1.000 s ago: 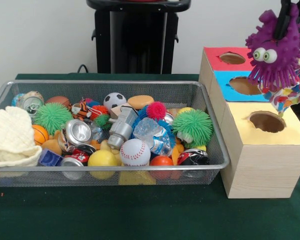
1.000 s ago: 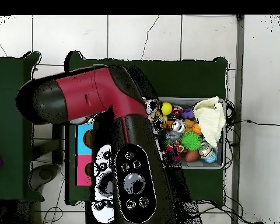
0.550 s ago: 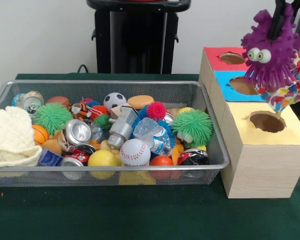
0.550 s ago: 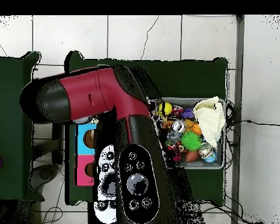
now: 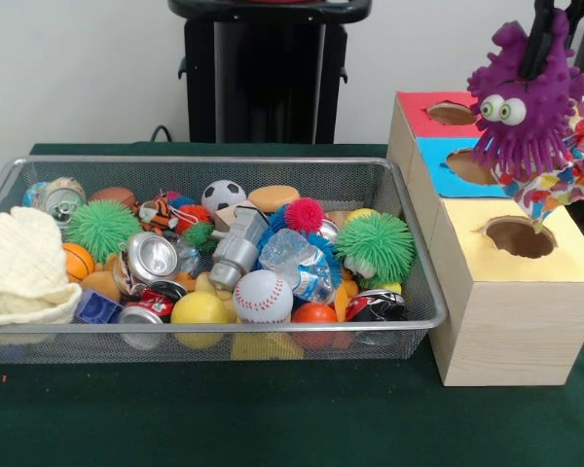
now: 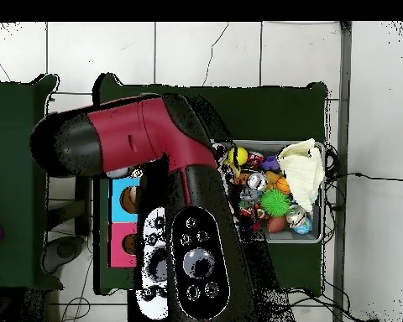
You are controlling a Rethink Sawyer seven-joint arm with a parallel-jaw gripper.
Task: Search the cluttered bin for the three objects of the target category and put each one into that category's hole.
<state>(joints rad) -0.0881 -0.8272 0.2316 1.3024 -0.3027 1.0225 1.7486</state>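
A purple spiky toy (image 5: 526, 102) with googly eyes hangs in the air above the blue hole (image 5: 475, 165) of the wooden box (image 5: 496, 243). My gripper (image 5: 543, 37) comes down from the top right and is shut on the toy's top. A colourful patterned cloth (image 5: 557, 180) dangles under the toy, over the yellow section near its hole (image 5: 518, 236). In the overhead view the arm (image 6: 167, 210) covers the gripper and most of the box; only the blue hole (image 6: 125, 199) and red hole (image 6: 125, 244) show beside it.
The wire mesh bin (image 5: 423, 282) left of the box holds green spiky balls (image 5: 375, 246), a baseball (image 5: 262, 296), a soccer ball (image 5: 223, 195), cans (image 5: 152, 257), a crushed bottle (image 5: 297, 263) and a cream cloth (image 5: 19, 268). The red hole (image 5: 452, 113) lies at the box's far end.
The gripper with the purple toy has shifted slightly left from a second ago, staying over the blue and yellow sections. The bin's contents have not moved.
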